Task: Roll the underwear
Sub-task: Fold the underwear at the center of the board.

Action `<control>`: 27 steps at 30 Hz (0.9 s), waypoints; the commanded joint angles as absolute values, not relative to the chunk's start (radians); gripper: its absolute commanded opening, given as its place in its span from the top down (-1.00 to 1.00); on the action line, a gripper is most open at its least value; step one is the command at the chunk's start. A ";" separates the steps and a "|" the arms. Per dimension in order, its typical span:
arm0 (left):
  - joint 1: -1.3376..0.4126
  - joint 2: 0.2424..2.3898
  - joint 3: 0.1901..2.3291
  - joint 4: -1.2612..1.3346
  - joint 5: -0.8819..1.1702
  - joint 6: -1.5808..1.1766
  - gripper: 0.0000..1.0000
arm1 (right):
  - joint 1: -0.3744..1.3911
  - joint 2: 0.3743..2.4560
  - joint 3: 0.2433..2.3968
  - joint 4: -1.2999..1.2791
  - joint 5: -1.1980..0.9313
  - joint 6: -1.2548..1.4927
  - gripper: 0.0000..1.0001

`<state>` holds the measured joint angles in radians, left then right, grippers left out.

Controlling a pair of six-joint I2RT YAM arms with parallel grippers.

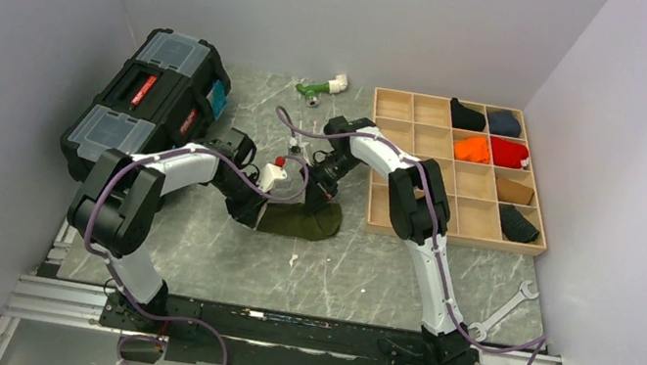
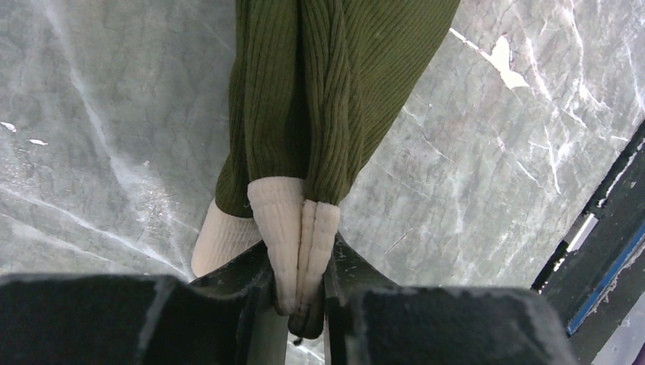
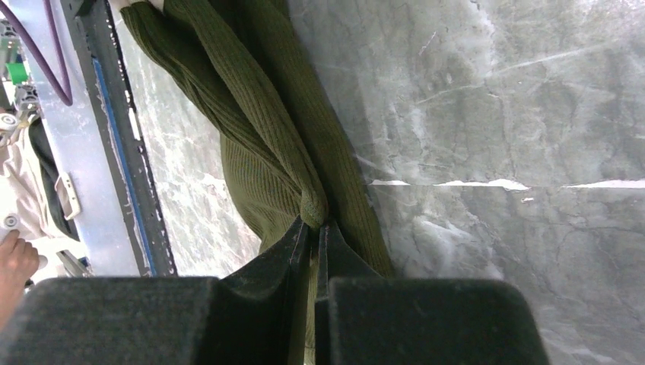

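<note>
left claw (image 2: 298, 293), right claw (image 3: 312, 251), both pinching underwear (image 2: 327, 84)

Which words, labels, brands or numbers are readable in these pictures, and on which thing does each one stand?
No text can be read in any view.
Toolbox: its red label and blue label are too small and blurred to read.
Underwear: no print or tag shows on it in either wrist view.
</note>
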<state>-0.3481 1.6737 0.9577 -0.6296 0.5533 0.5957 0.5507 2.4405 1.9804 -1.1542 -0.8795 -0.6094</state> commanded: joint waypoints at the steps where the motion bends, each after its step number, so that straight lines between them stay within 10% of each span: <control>1: -0.346 1.702 0.943 -0.719 0.542 0.622 0.46 | 0.549 2.379 1.997 -1.160 -0.929 -0.616 1.00; 8: -0.345 1.678 0.957 -0.729 0.596 0.626 0.14 | 0.557 2.381 1.988 -1.159 -0.928 -0.617 1.00; 27: -0.299 1.612 1.005 -0.699 0.658 0.587 0.02 | 0.558 2.387 1.985 -1.162 -0.930 -0.621 1.00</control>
